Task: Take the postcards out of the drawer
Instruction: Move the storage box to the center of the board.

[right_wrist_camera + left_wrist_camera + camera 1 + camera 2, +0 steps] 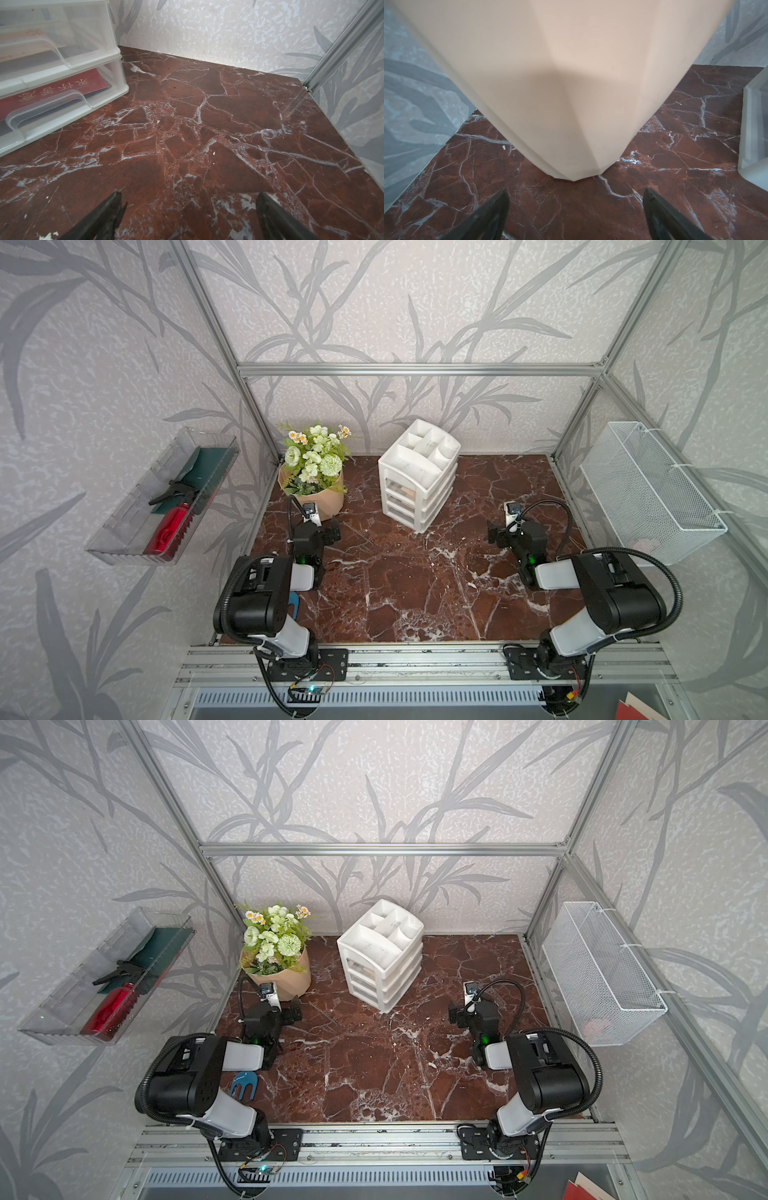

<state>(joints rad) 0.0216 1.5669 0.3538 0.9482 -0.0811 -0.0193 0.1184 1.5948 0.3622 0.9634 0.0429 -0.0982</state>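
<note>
We work on a dark red marbled table (415, 593). Near its rear edge stands the white three-tier organiser (417, 477), with the drawer fronts facing the arms. A beige flower pot (316, 497) stands beside it, on the left arm's side.

The left end effector (575, 193) hovers low over the table with its jaws wide apart and empty. The pot's base lies just ahead of its tips, not touching. The right end effector (191, 193) is likewise spread wide and empty, over bare table near the organiser's front corner.

All drawers look pushed in. In the right wrist view, the bottom drawer (116, 83) holds the red postcard (62, 91) with gold characters. The middle drawer (99, 37) holds a beige postcard (31, 41). We cannot make out a third card.

Hazards, as we judge them:

- The organiser looks light. A pull on a clear handle lip may drag the whole unit rather than slide the drawer, unless the other arm braces it.
- The handle lip is shallow and see-through, so the tips may miss it or slip off.
- A left-arm swing towards the organiser may knock the pot.
- The cards lie flat on the drawer floor. A pinch may skid over them or lift none.
</note>
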